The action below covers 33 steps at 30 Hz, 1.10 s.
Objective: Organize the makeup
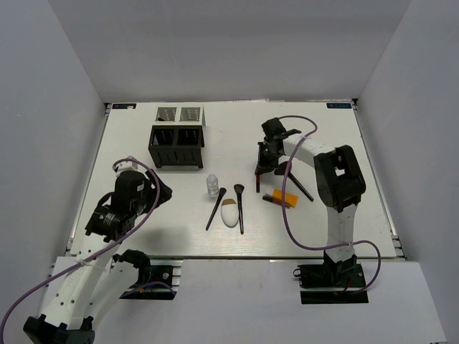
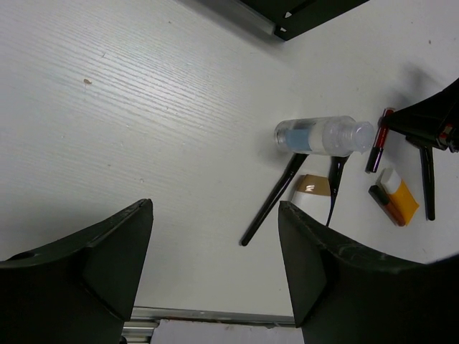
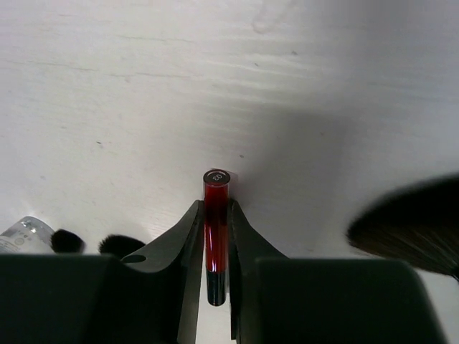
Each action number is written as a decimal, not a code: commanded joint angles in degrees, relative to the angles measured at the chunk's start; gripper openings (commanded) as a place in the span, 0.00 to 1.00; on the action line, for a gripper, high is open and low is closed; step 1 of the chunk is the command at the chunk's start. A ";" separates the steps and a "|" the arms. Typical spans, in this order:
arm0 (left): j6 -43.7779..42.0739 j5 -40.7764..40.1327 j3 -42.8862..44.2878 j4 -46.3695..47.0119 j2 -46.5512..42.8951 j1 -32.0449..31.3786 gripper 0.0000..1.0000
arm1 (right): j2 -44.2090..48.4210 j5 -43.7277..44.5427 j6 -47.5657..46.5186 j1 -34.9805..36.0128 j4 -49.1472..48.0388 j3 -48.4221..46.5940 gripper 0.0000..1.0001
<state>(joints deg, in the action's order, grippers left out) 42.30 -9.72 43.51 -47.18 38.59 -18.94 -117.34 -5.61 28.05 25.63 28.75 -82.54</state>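
My right gripper [image 1: 259,170] is shut on a red-black stick [image 3: 215,215], lying flat on the table; the stick also shows in the left wrist view [image 2: 380,140]. My left gripper [image 2: 215,208] is open and empty, left of the makeup. On the table lie a tiny clear bottle [image 1: 213,185], two black-handled brushes [image 1: 216,208] [image 1: 240,208], a white tan-tipped sponge [image 1: 229,213], an orange white-capped tube [image 1: 284,196] with another red-black stick [image 1: 271,200] beside it, and a wide-headed brush [image 1: 297,183], whose head shows in the right wrist view [image 3: 409,229].
The black perforated compartment box [image 1: 176,145] stands at the back left, with a grey mesh part [image 1: 179,115] behind it. White walls close in the table on three sides. The left arm's purple cable [image 1: 140,215] loops over the near left.
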 commanded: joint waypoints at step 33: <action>0.50 2.68 -1.32 3.24 -7.03 0.04 0.80 | -22.30 -21.65 -21.10 14.61 -76.02 -50.60 0.00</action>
<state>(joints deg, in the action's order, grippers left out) 42.92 -8.08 43.24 -44.51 32.75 -18.94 -135.74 -32.23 10.70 36.82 -33.17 -129.80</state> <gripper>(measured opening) 0.801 0.195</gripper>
